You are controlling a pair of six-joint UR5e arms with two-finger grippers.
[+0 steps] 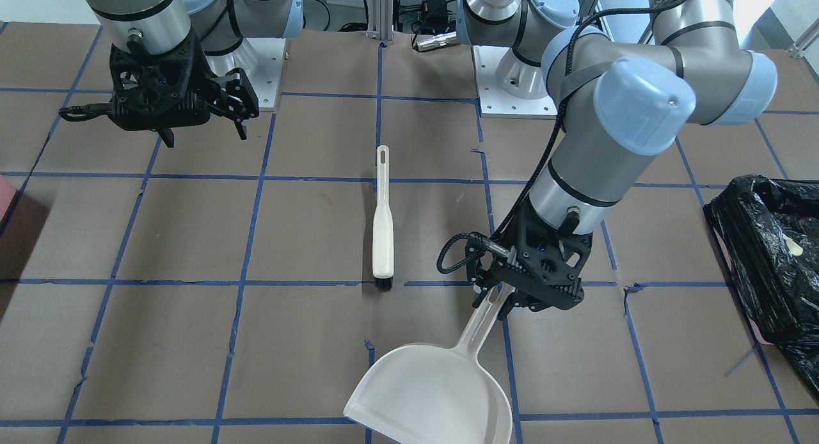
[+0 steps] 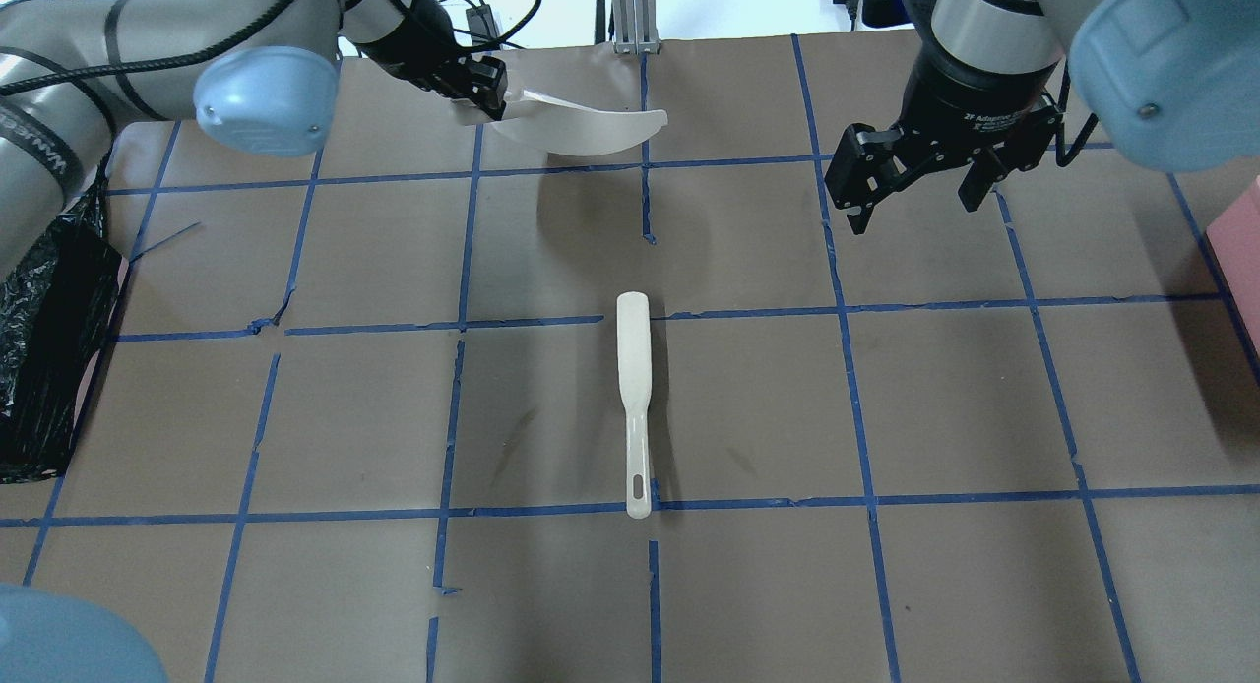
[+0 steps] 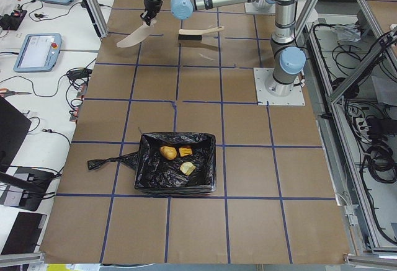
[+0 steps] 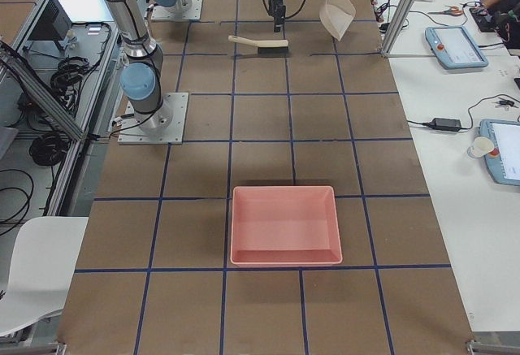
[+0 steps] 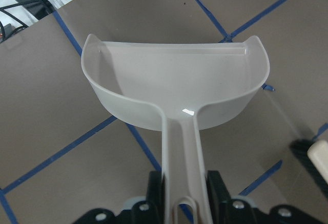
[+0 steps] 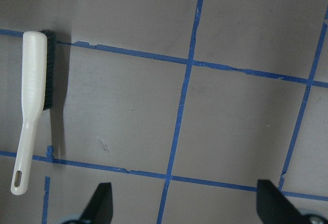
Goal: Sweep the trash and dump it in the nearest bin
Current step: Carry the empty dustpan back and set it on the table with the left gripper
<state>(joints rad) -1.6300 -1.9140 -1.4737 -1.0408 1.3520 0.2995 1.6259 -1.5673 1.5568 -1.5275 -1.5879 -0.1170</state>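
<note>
- My left claw [image 1: 496, 301] is pinched tight on the thin handle of the white dustpan [image 1: 435, 386].
- In the left wrist view I see one black finger [image 5: 154, 185] on each side of that handle, both pressing on it.
- The dustpan is up in the air and tilted. Its shadow falls on the brown surface [image 2: 295, 417] a little way off from it.
- The wide mouth of the dustpan points away from my left claw.
- My right claw [image 1: 206, 135] is spread wide and has nothing in it. It hangs above the surface on the robot's right side.
- The white brush [image 1: 383, 229] lies flat on the surface, between my two claws, and touches neither one.
- The black bristles of the brush point away from the robot. The end of its handle with the little hole points toward the robot.
- The bin [image 3: 167, 175] with the shiny black bag sits at the end of the surface on the robot's left, well apart from the dustpan.
- The trash [image 3: 167, 152] lies inside the bin on the black bag. It is three small bits, one tan and two golden-brown.
- A pink tray [image 4: 283, 257] with no bag sits at the other end of the surface, on the robot's right.
- Blue tape lines cut the surface into squares.
</note>
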